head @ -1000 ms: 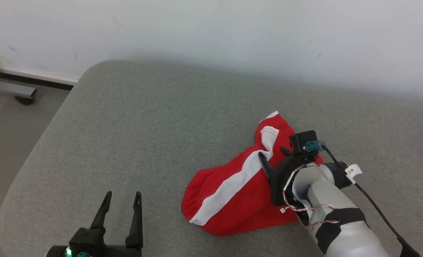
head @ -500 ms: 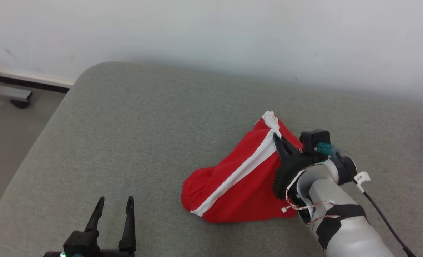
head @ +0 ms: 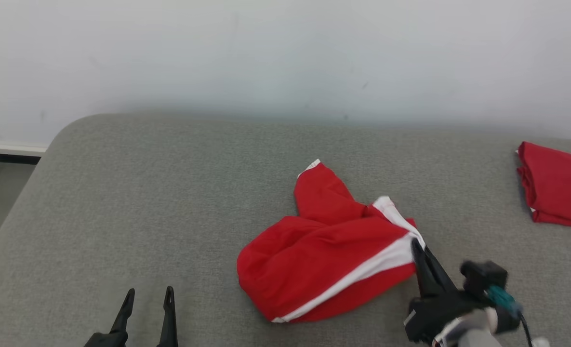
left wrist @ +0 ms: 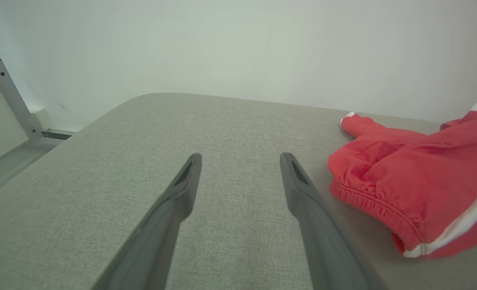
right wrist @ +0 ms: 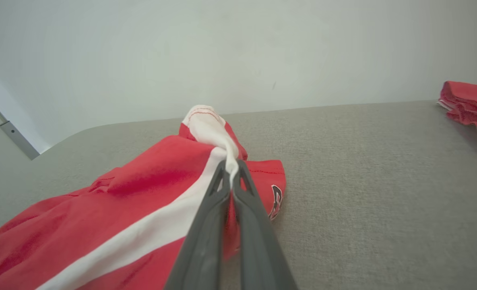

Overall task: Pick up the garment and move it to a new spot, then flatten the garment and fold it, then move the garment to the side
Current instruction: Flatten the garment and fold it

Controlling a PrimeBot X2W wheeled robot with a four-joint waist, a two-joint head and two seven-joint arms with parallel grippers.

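Head view shows the garment (head: 324, 260) lying crumpled on the grey padded surface (head: 169, 193), a red heap with a white stripe. The right end effector (head: 416, 246) sits at the garment's right edge, its fingers pressed together on the white stripe, which the right wrist view shows pinched and bunched above the tips. The left end effector (head: 148, 299) hovers to the garment's left, fingers apart, touching nothing. A folded red cloth (head: 555, 193) lies well to the garment's right.
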